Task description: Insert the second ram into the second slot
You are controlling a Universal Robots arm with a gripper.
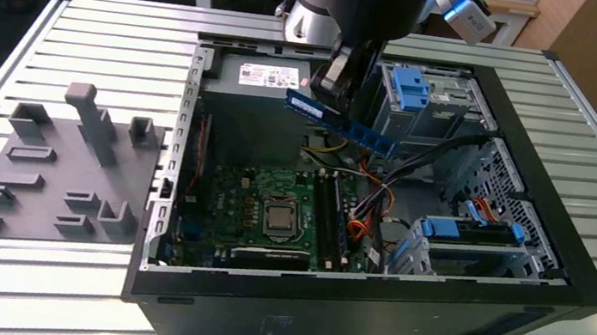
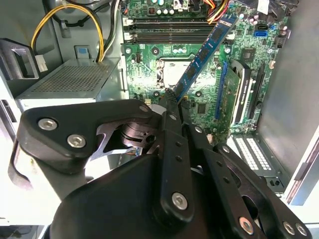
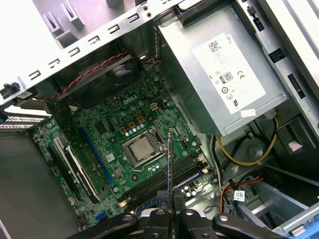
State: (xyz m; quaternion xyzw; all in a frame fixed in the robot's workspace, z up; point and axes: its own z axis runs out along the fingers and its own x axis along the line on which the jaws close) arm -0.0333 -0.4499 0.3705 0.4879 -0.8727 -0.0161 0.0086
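My gripper (image 1: 334,94) is shut on the second ram (image 1: 341,125), a long blue circuit-board stick with dark chips. It holds the stick in the air above the open computer case, tilted, with one end lower toward the exterior view's right. In the second wrist view the ram (image 2: 202,55) juts out from the gripper (image 2: 172,103) over the green motherboard. In the first wrist view the ram (image 3: 170,159) is edge-on, above the dark memory slots (image 3: 167,175) beside the processor socket (image 3: 142,149). These slots (image 1: 334,215) lie well below the stick. I cannot tell which one is the second slot.
The black case wall (image 1: 373,307) surrounds the motherboard. A grey power supply (image 1: 264,76) sits at the back, and blue drive caddies (image 1: 408,87) (image 1: 475,234) stand on the exterior view's right. Cables (image 1: 369,203) run beside the slots. A grey fixture block (image 1: 55,170) lies outside the case.
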